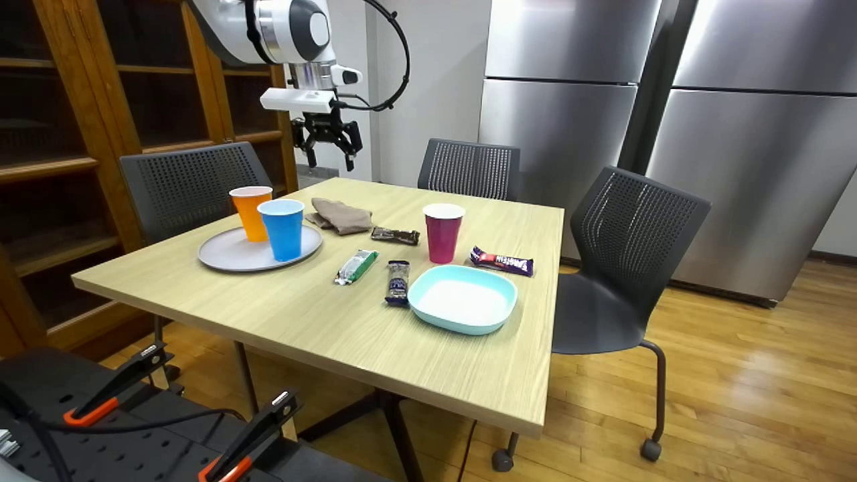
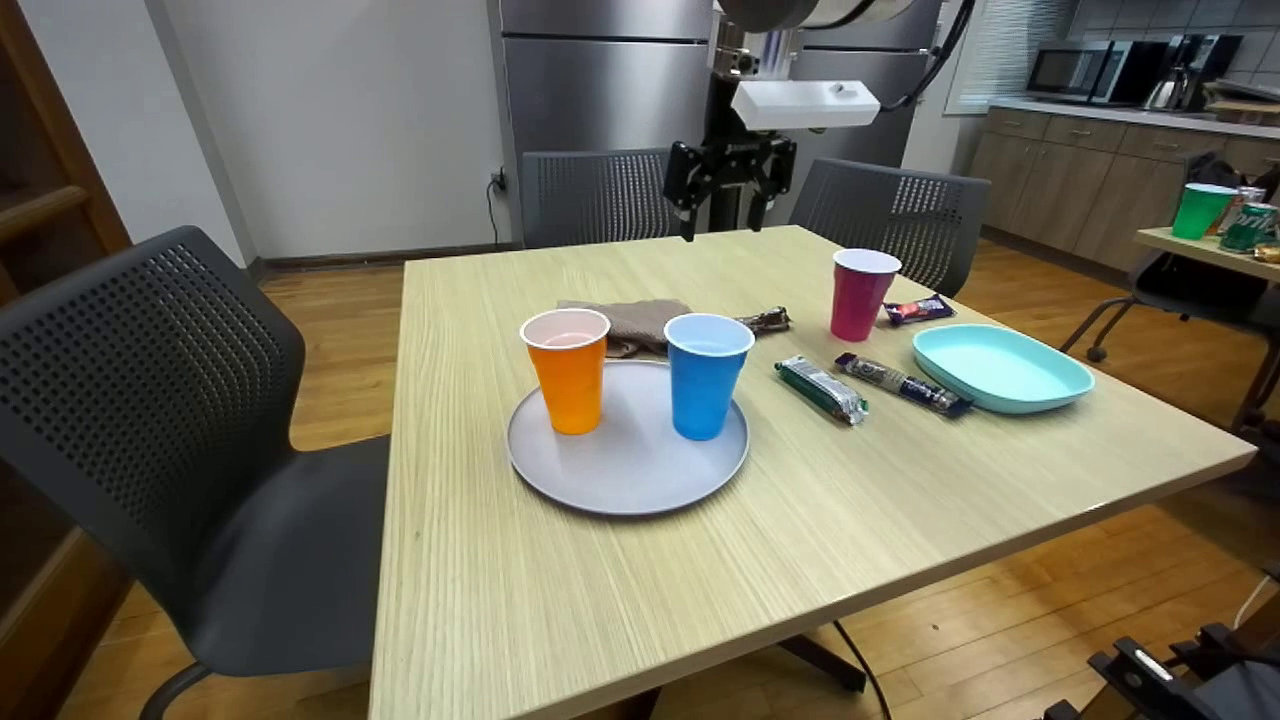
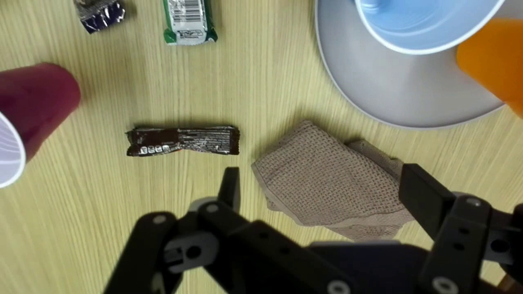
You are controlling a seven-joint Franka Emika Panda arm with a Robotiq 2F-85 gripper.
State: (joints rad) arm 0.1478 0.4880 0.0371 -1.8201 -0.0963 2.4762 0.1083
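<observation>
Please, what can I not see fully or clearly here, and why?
Maroon cup, wrist view: cut off by left edge.
Orange cup, wrist view: cut off by right edge.
Brown cloth, wrist view: partly behind a gripper finger.
Dark bar, in an exterior view: partly behind the blue cup.

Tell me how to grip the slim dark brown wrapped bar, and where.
Likely best across the middle of the dark brown wrapped bar, from straight above: it lies flat, both long sides free. Its length runs roughly the way the black fingers close, so a quarter turn should let them pinch its width.
</observation>
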